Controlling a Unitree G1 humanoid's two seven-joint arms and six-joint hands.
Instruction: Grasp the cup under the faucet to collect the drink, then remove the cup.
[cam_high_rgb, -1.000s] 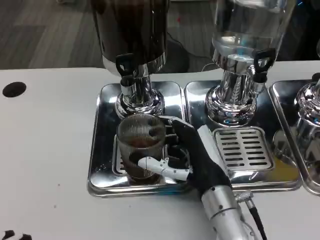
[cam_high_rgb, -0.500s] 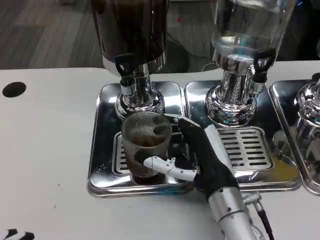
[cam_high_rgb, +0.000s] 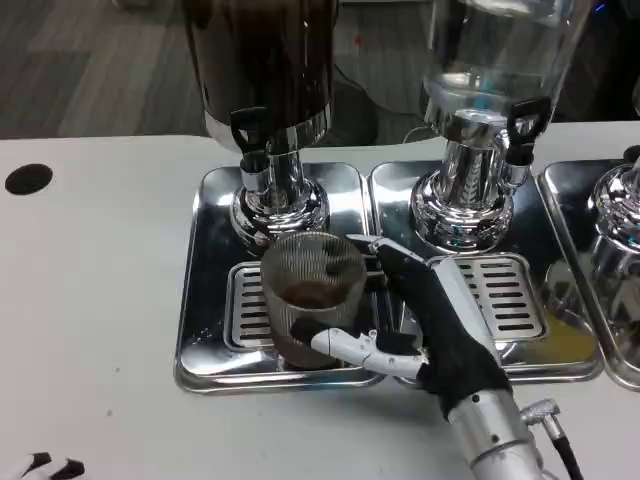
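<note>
Gripping the ribbed cup (cam_high_rgb: 312, 297), the right hand (cam_high_rgb: 435, 325) wraps its fingers (cam_high_rgb: 365, 347) around it over the drip tray (cam_high_rgb: 205, 330), beside the dark dispenser's faucet (cam_high_rgb: 253, 150).

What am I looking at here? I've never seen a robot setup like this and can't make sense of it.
This is a view from a camera on a humanoid robot's head, looking down at a white table. Drink dispensers stand on shiny drip trays. The dark dispenser has a faucet. The robot's right hand, black and white on a silver forearm, holds a ribbed cup containing some brown drink above the tray's grate. Black fingertips of the left hand peek in at the bottom edge.
</note>
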